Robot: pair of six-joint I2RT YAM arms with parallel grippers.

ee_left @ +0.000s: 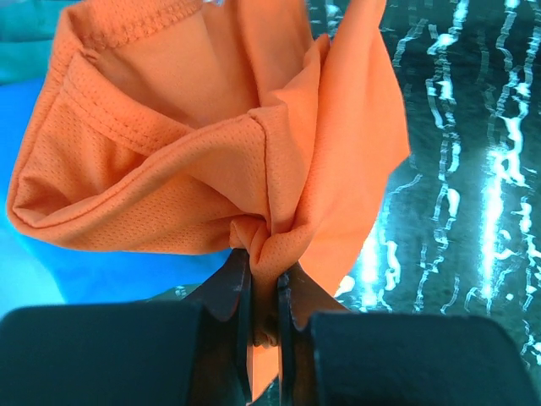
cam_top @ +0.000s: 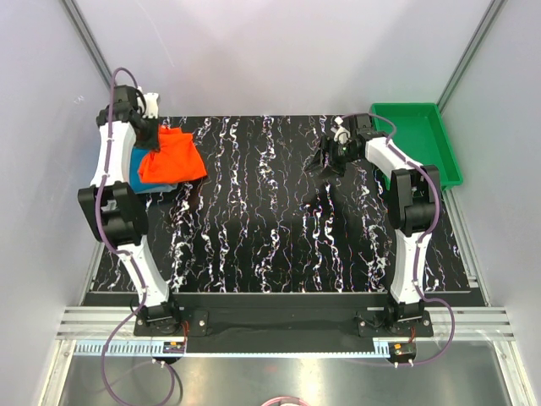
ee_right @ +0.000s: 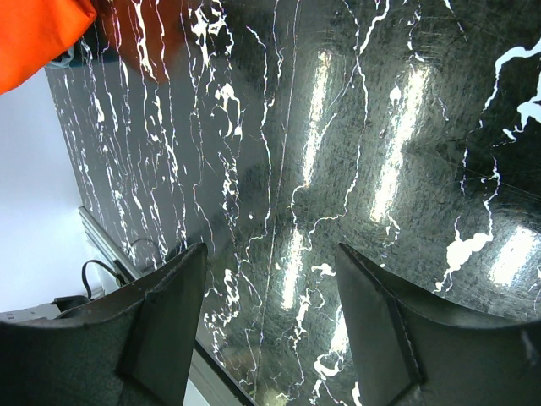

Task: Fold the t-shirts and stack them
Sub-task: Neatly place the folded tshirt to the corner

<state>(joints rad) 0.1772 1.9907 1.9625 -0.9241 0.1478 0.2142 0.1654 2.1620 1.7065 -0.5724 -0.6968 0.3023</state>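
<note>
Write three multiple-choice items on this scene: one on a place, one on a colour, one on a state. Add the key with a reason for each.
1. Where is the green tray?
A. Between the arm bases
B. At the far right corner of the table
C. Under the shirts

2. What colour is the lower shirt, under the orange shirt?
A. Teal-blue
B. White
C. Yellow

3. The left fingers are:
A. Open over bare table
B. Shut on the tray's rim
C. Shut on the orange shirt

Key:
1. B, the top view shows it there.
2. A, blue cloth peeks out beside the orange.
3. C, the left wrist view shows orange cloth bunched between them.
</note>
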